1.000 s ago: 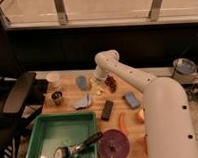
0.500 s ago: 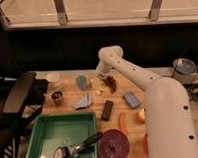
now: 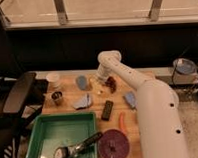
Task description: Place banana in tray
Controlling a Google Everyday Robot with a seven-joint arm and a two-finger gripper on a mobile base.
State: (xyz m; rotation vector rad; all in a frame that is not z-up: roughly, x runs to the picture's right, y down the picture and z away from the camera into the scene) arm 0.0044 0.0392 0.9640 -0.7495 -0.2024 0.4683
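Observation:
The green tray [image 3: 42, 131] sits at the table's front left and holds a dark-handled utensil [image 3: 78, 146]. My white arm reaches from the right to the back middle of the table. Its gripper [image 3: 98, 78] points down there, far behind the tray, with nothing visibly in it. A small pale piece that looks like the banana [image 3: 98, 91] lies on the wood just in front of the gripper. I cannot tell whether they touch.
Around the gripper lie a reddish-brown object [image 3: 111, 83], blue cloth-like pieces [image 3: 83, 101], a black bar [image 3: 107, 109] and an orange carrot stick [image 3: 122, 121]. A purple plate [image 3: 114, 145] sits beside the tray. A white cup [image 3: 53, 77] and a metal cup [image 3: 57, 97] stand at the left.
The arm's end has shifted slightly near the back middle of the table. The objects on the table have not moved.

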